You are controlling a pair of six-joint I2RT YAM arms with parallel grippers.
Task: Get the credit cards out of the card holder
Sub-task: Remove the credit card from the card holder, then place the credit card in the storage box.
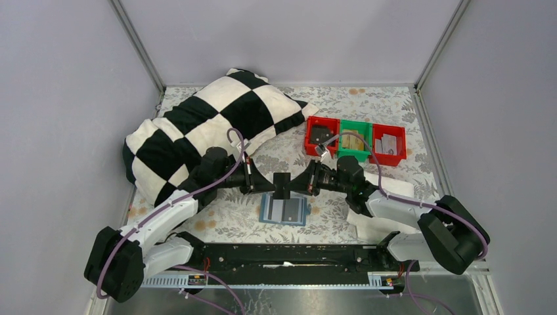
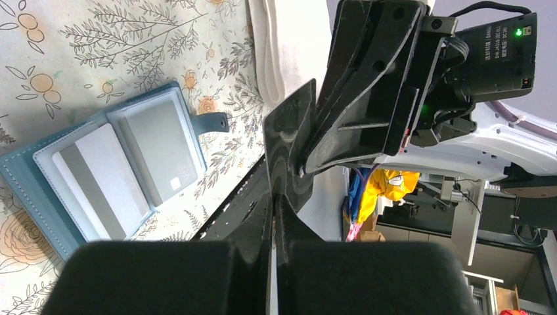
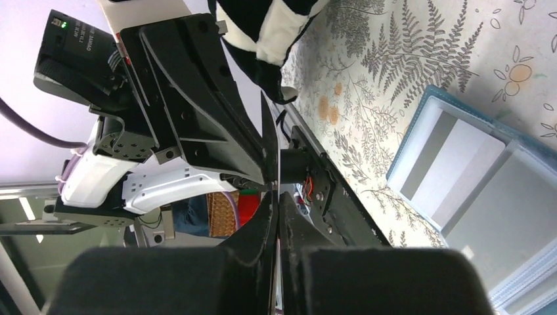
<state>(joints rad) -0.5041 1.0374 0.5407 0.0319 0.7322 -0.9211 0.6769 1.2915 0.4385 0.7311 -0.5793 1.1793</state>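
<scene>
Our left fingers (image 2: 243, 223) fill the bottom of the left wrist view, pressed together on the lower edge of a dark card (image 2: 289, 144) held upright in the air. The right fingers (image 3: 253, 230) are clamped on the opposite edge of the same card, so both arms grip one thin piece of plastic.

That shared grip is the main risk as we judge it. If either arm moves before the other lets go, the card bends, twists out of one grip or snaps free. If the left lets go while the right has only a narrow bite on the edge, the card may pivot and drop.

Directly below, the card holder (image 2: 33, 203) lies open and flat on the surface (image 2: 66, 52). A pale striped card (image 2: 98, 177) and a grey card (image 2: 161, 147) sit in its panels. Nothing pins the holder down, so a falling card or a low pass of the fingers could push it askew and make the next picks harder.
</scene>
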